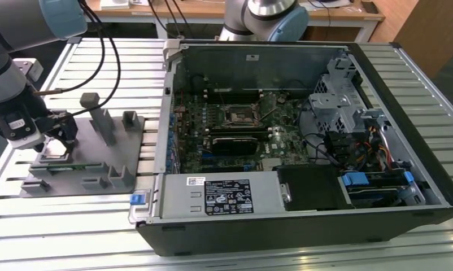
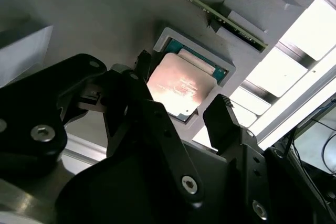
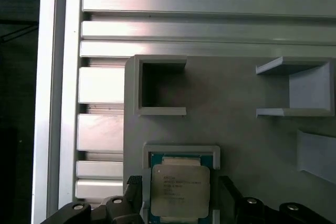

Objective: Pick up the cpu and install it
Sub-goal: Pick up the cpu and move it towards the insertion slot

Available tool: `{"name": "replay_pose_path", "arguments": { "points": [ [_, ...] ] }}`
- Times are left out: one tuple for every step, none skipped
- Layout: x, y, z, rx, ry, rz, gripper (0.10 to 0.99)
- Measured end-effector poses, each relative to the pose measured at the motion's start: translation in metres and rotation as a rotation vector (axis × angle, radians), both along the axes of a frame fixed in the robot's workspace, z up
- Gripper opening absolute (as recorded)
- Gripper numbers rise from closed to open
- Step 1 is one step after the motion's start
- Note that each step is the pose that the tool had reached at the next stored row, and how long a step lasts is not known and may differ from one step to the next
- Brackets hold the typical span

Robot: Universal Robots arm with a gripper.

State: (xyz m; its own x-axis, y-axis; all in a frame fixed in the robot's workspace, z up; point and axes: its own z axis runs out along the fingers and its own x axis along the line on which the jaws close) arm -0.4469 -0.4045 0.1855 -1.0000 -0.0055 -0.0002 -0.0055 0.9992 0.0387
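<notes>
Second wrist view shows the gripper (image 2: 182, 83) with its two black fingers (image 2: 223, 124) spread apart, one on each side of the cpu (image 2: 178, 90). Neither finger appears to press on the chip, so nothing is gripped. The cpu lies flat with its silvery top up, seated in a shallow square pocket of the grey plastic tray (image 2: 105, 14), directly below the gap between the fingers. It is nearly square, so it has no real long axis. In the first wrist view the fingers face two opposite edges and look squared to them. In the exterior view the arm hangs over the tray at the exterior view's left, on the slatted metal table (image 1: 61, 226). The open computer case (image 1: 302, 226) stands just beside the tray, toward the exterior view's right. The black socket frame (image 1: 242, 114) on its board appears unfilled and is well apart from the gripper.
</notes>
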Motion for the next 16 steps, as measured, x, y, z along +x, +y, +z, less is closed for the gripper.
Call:
{"name": "replay_pose_path", "arguments": {
  "points": [
    [0.0, 0.0, 0.0, 0.0, 0.0, 0.0, 0.682],
    [0.0, 0.0, 0.0, 0.0, 0.0, -0.001, 0.682],
    [0.0, 0.0, 0.0, 0.0, 0.0, -0.001, 0.667],
    [0.0, 0.0, 0.0, -0.001, -0.0001, -0.002, 0.667],
    [0.0001, 0.0, -0.0001, -0.001, -0.0003, -0.002, 0.6],
    [0.0003, 0.0001, -0.0002, -0.001, -0.0003, -0.002, 0.6],
    [0.0006, 0.0001, -0.0001, -0.001, -0.0003, -0.003, 0.6],
    [0.0009, 0.0001, 0.0, -0.001, 0.0, -0.003, 0.6],
    [0.0013, 0.0, 0.0, -0.001, 0.0, -0.002, 0.584],
    [0.0015, 0.0, 0.0002, -0.002, 0.0004, -0.003, 0.584],
    [0.0015, 0.0, 0.0002, -0.001, 0.0004, -0.003, 0.533],
    [0.0015, 0.0, 0.0002, -0.001, 0.0002, -0.003, 0.533],
    [0.0016, 0.0, 0.0002, -0.001, 0.0, -0.003, 0.533],
    [0.0017, 0.0, 0.0006, -0.001, -0.0002, -0.002, 0.533],
    [0.0018, 0.0001, 0.0015, -0.001, -0.0005, -0.002, 0.533],
    [0.0017, 0.0, 0.0032, -0.001, -0.0005, -0.003, 0.533]
  ]
}}
